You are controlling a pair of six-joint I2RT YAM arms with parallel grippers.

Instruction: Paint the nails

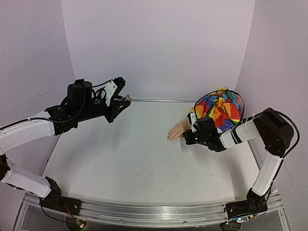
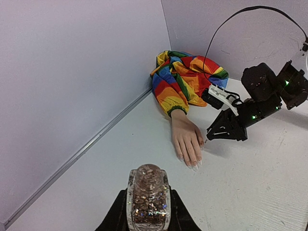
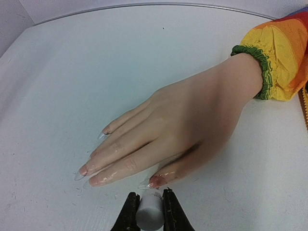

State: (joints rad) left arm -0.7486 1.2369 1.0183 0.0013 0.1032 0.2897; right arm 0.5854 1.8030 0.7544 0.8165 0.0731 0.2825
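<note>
A peach mannequin hand (image 3: 192, 120) lies palm down on the white table, its wrist in a rainbow patchwork sleeve (image 3: 281, 53). Its nails are long, clear and pointed; the thumb nail (image 3: 154, 182) carries a reddish glittery smear. My right gripper (image 3: 149, 206) is shut on a white cap (image 3: 150, 211), whose tip sits right at that thumb nail. In the top view the right gripper (image 1: 186, 137) is at the hand (image 1: 177, 130). My left gripper (image 2: 148, 208) is shut on a clear bottle of pinkish glitter polish (image 2: 148, 190), held aloft at the far left (image 1: 126, 98), well apart from the hand.
The sleeve (image 1: 222, 108) is bunched in the back right corner against the lilac wall. A black cable (image 2: 250, 9) loops over the right arm. A metal rail (image 1: 144, 214) runs along the near table edge by the arm bases.
</note>
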